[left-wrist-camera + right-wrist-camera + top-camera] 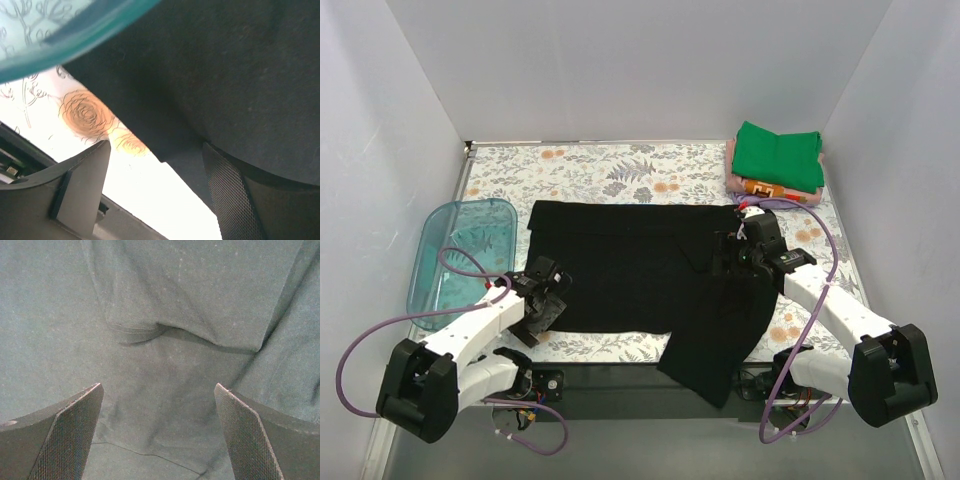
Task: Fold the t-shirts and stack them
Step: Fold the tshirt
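Note:
A black t-shirt (640, 265) lies spread flat across the table, and its near right part hangs over the front edge. My left gripper (546, 292) is open at the shirt's near left edge. In the left wrist view (156, 160) the cloth's edge (210, 90) reaches between the jaws and lies against the right finger (232, 200). My right gripper (740, 250) is open just above the shirt's right part, and the right wrist view (157, 435) shows wrinkled black cloth (165, 315) between the wide-apart fingers. Folded shirts are stacked at the back right, a green one (778, 155) on an orange-patterned one (767, 188).
A translucent teal tray (460, 250) stands at the table's left edge, close to my left gripper, and its rim shows in the left wrist view (75, 35). The floral tablecloth (600, 170) is walled in by white panels on three sides.

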Available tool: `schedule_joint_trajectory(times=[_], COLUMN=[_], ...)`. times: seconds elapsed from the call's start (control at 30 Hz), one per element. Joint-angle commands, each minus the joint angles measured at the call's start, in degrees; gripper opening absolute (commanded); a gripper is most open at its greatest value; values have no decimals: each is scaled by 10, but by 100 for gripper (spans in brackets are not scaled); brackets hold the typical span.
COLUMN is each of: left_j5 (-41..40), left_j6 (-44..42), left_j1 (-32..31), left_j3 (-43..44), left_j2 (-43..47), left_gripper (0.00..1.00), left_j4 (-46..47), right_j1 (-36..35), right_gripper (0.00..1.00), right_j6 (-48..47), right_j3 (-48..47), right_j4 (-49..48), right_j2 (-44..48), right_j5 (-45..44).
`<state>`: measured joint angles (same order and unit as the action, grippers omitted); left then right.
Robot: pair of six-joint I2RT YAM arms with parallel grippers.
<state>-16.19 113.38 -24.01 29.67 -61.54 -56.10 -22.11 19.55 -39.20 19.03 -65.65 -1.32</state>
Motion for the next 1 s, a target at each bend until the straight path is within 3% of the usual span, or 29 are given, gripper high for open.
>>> schedule_joint_trajectory(times=[0.0, 0.23, 0.5, 0.57, 0.63, 0.7, 0.83, 0.9, 0.97], left_j5=[-64, -68, -55, -61, -61, -60, -57, -52, -53], left_j6=[222, 255, 268, 268, 268, 267, 256, 246, 239], left_j1=[1, 1, 1, 1, 1, 1, 1, 1, 1], left_j3=[0, 10, -37, -33, -30, -30, -34, -31, -27], left_j2=[-20, -59, -65, -76, -82, -81, -61, -50, -45], left_gripper=[72, 70, 56, 42, 19, 9, 0, 0, 0], left_j4=[67, 55, 71, 73, 67, 60, 56, 55, 46], right_j1=[1, 0, 0, 0, 0, 0, -31, -77, -167], right_gripper=[98, 99, 99, 98, 98, 98, 98, 98, 98], right_j6=[-3, -5, -1, -1, 0, 0, 15, 26, 34], right_j3=[4, 4, 8, 11, 18, 27, 47, 51, 44], right_j4=[-21, -21, -21, -21, -20, -17, 18, 49, 85], right_j2=[3, 3, 0, 4, 11, 20, 50, 65, 80], right_j5=[2, 0, 4, 8, 9, 25, 19, -8, -32])
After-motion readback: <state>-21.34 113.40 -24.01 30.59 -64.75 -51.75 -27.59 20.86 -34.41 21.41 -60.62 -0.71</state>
